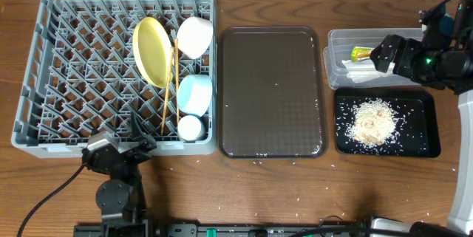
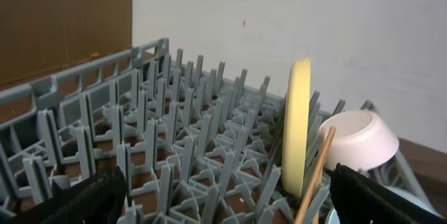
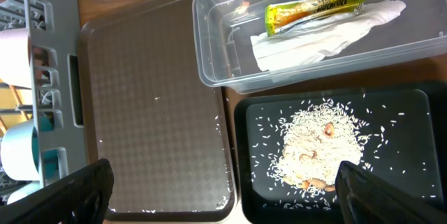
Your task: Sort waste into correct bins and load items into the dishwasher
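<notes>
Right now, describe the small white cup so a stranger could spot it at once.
Find the big grey dish rack at the overhead view's left; go to its bottom right corner, beside the brown tray. The small white cup sits there, below the light blue bowl, the smallest round dish.

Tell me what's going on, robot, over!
Left gripper and right gripper open, empty. Plate, white bowl, blue bowl, cup, chopsticks in rack. Wrapper, paper in clear tub; rice in black tray. Stray grains on table.

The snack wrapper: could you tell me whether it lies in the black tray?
No, the green-and-yellow snack wrapper lies in the clear plastic tub with the white paper, not in the black tray of rice scraps.
</notes>
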